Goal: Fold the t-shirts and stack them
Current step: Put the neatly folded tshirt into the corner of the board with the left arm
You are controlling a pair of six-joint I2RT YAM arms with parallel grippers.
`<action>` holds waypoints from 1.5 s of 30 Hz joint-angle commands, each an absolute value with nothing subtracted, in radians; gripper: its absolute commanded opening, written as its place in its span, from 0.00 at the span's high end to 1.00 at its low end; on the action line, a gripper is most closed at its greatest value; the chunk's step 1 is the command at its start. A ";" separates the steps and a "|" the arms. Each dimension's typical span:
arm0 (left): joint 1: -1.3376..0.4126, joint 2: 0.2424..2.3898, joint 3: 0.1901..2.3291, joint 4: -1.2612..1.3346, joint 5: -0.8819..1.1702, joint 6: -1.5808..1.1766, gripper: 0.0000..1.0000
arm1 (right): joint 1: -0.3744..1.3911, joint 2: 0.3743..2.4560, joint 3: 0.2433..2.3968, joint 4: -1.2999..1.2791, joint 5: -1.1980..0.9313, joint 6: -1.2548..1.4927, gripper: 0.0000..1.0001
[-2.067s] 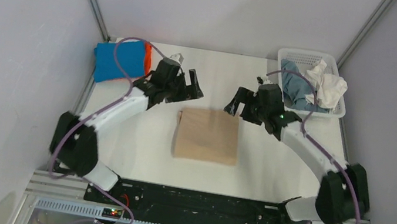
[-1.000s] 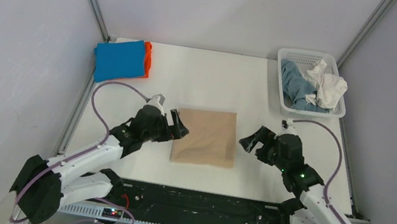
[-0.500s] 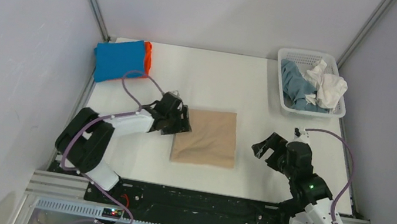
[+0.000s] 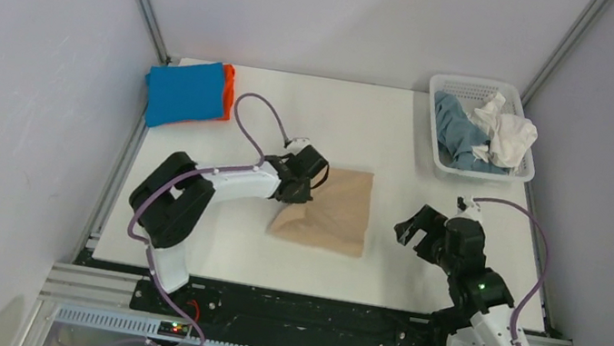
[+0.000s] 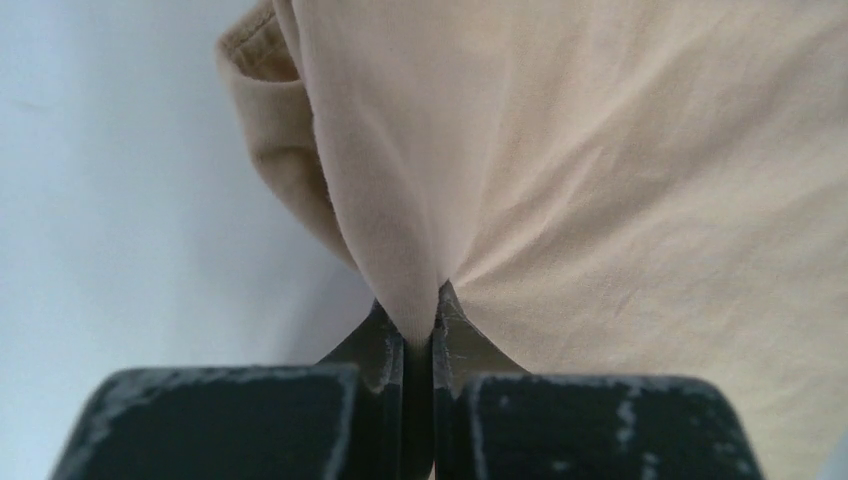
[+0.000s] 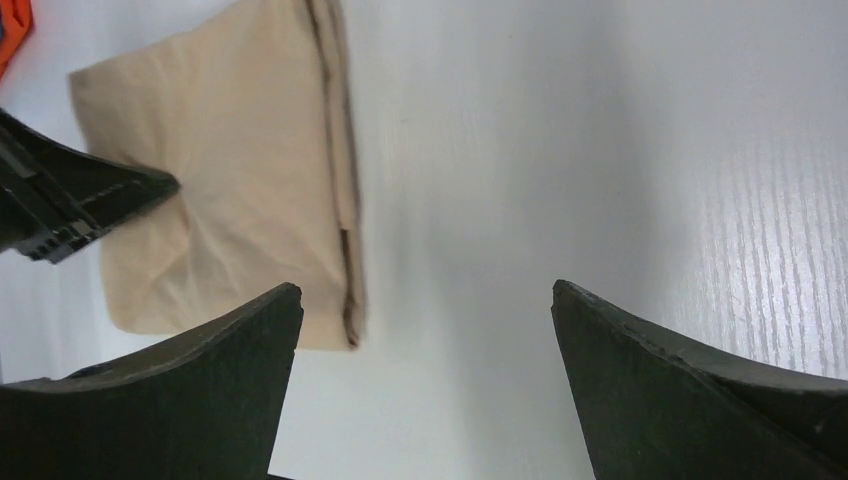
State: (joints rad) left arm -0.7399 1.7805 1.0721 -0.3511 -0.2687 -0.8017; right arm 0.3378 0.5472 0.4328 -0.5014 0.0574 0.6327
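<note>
Soft, limp beige t-shirt (image 4: 338, 219) — likely to droop, so pinch all layers; left gripper (image 5: 419, 335) is clamped on the middle of its left edge, right gripper (image 6: 425, 305) spread, empty.

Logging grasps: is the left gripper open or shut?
Shut. In its wrist view the left gripper has its fingertips together, pinching a ridge of the beige t-shirt between them.

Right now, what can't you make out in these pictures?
Orange tee, top view: mostly under the blue tee; only an edge shows.
Grey-blue tee, top view: partly buried under the white tee in the basket.
Beige tee, left wrist view: cut off by the frame; how many layers the left jaws pinch is unclear.
</note>
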 commanded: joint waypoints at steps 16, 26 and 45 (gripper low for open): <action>-0.359 1.910 1.611 -0.404 -0.784 0.049 1.00 | 0.330 0.538 0.399 -0.471 0.106 0.542 0.00; -0.151 1.994 1.880 -0.379 -0.561 0.286 1.00 | 0.327 0.582 0.388 -0.437 0.102 0.544 0.00; -0.083 2.005 2.114 -0.380 -0.445 0.235 1.00 | 0.325 0.662 0.385 -0.387 0.120 0.549 0.01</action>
